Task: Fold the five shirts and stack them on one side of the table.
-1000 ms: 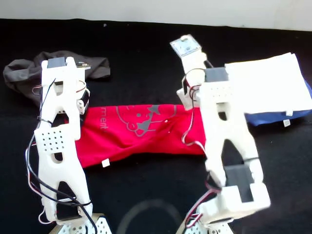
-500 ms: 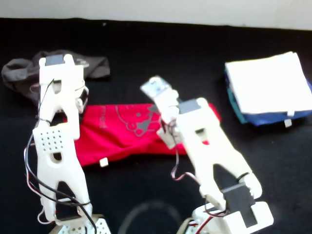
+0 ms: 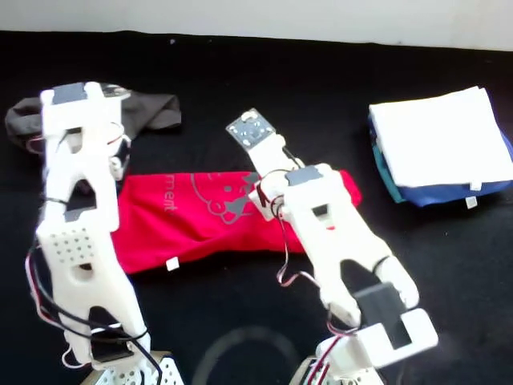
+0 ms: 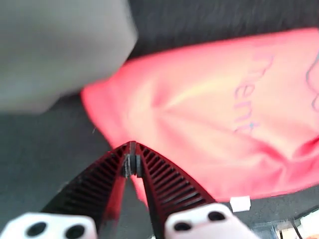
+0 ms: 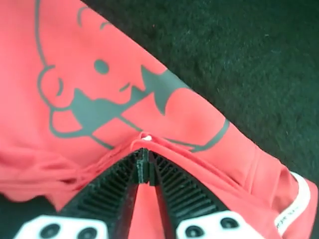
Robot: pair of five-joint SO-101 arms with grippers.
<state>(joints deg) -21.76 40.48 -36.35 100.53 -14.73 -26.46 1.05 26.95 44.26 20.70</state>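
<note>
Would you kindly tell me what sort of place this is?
Probably a robotics lab bench set up for shirt folding: a left arm and right arm stand at a black-covered table, with a red shirt and a stack of folded shirts on it.

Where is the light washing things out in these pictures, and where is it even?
High view: the folded white shirt is washed out, its creases barely readable. Left wrist view: the red shirt glares pale across its middle. Right wrist view: the red shirt is evenly lit.
</note>
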